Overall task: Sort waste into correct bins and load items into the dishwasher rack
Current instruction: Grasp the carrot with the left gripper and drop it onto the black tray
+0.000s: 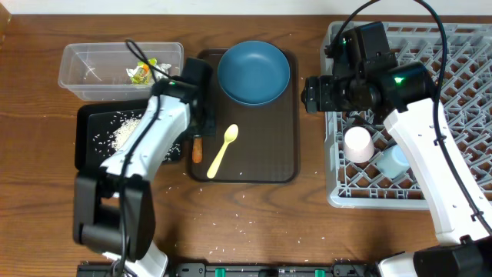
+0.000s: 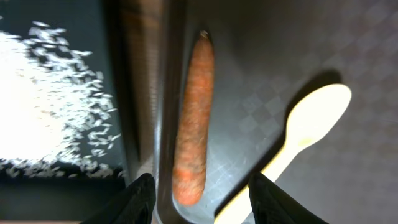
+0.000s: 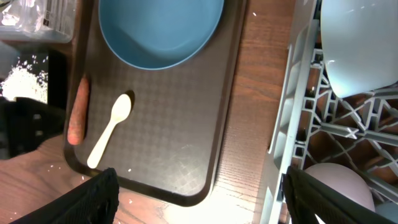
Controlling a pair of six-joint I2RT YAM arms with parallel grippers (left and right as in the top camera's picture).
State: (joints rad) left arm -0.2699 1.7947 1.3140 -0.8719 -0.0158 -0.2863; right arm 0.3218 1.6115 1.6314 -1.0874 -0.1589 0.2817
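Note:
The orange-brown sausage (image 1: 197, 148) lies at the left edge of the dark brown serving tray (image 1: 261, 165), beside the pale yellow spoon (image 1: 223, 150). My left gripper (image 2: 202, 199) is open, its fingers on either side of the sausage's (image 2: 193, 118) near end. The dark-blue plate (image 1: 254, 73) sits at the tray's far end. Rice (image 1: 123, 131) is piled in the black tray (image 1: 86, 123). The yellow-green wrapper (image 1: 141, 71) lies in the clear tub (image 1: 84, 65). My right gripper (image 3: 199, 205) is open and empty over the table between the tray and the grey rack (image 1: 461, 61). The rack holds the pinkish-white cup (image 1: 358, 144), the light-blue cup (image 1: 393, 161) and the white bowl (image 3: 360, 43). I cannot make out the tissue.
Loose rice grains (image 1: 231, 231) are scattered on the wooden table in front of the serving tray, and a few lie on the tray. The black tray's edge stands right beside the serving tray's left rim. My right arm covers the rack's left part in the overhead view.

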